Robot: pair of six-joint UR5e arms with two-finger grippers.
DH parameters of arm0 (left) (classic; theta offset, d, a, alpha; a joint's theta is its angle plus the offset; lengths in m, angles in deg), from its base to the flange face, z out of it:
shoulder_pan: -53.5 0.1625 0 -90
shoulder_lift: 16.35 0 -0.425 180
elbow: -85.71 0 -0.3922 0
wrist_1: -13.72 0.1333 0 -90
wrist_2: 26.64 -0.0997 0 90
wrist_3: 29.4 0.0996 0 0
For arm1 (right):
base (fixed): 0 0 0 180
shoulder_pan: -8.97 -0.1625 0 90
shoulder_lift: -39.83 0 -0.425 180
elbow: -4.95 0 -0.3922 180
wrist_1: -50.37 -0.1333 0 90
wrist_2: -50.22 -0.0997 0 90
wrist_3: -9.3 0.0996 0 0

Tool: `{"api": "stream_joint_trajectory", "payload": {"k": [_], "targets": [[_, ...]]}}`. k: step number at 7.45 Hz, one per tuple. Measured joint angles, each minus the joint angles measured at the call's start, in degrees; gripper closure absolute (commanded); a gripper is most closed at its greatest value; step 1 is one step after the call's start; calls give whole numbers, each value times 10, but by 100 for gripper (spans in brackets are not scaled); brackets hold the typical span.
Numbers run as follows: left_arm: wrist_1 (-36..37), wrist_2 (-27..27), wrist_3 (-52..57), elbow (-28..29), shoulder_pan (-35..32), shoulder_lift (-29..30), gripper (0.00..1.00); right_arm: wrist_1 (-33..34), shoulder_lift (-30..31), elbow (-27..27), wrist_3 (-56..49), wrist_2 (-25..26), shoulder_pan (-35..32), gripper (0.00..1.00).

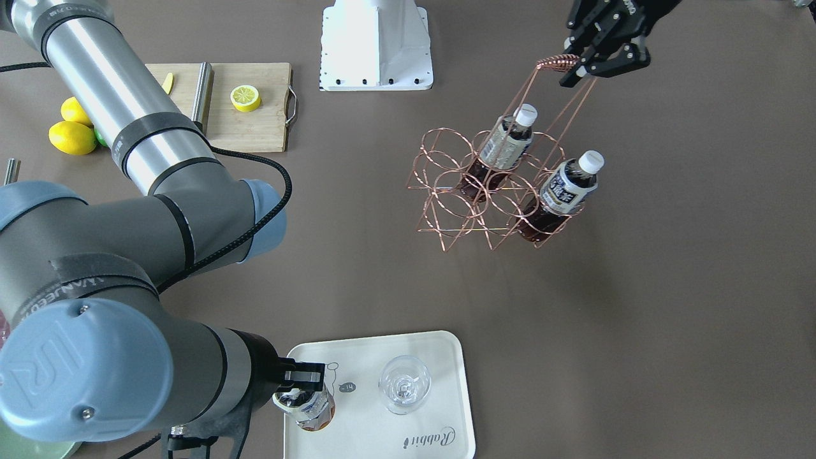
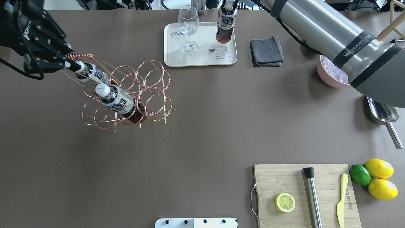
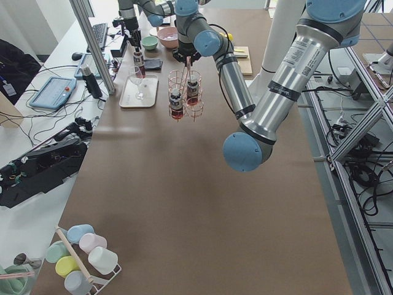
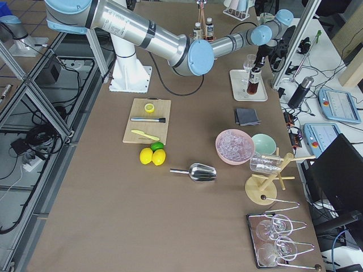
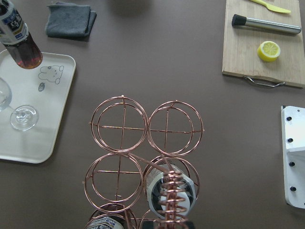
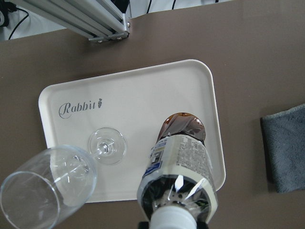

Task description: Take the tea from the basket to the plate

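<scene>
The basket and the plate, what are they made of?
The basket looks like thin metal wire with a shiny copper finish: it glints and you can see straight through its rings. The plate looks like smooth cream plastic with a dull surface, though it could be coated metal.

Looking down from behind the robot, I am seeing the basket [image 2: 136, 95] hanging over the left part of the counter [image 2: 202, 142]. My left pincer [image 1: 574, 65] is gripping the top of its handle. One tea [image 2: 93, 74] is sitting in a middle cell and a second tea [image 2: 118, 101] in an end cell of the other row.

The plate [image 2: 202, 60] is lying at the far edge. A glass [image 2: 188, 22] is standing on its left part. My right pincer [image 1: 306, 377] is holding a third tea [image 2: 225, 25] at its right part. A cloth [image 2: 266, 52] is lying just right of the plate. A cutting board [image 2: 284, 180] is lying near the robot, on the right, with a lemon half [image 2: 285, 202] on it.
</scene>
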Motion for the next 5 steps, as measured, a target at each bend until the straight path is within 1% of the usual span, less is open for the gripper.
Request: {"api": "stream_joint_trajectory", "payload": {"k": [2,3,5], "targets": [[1,23,85,10,-82,-52,100,-7,-8,-10,-19,23,17,100],[1,28,126,17,-118,-79,100,-8,-9,-11,-25,26,21,81],[1,30,232,49,-194,-120,100,-8,-9,-12,-36,28,23,64]]}}
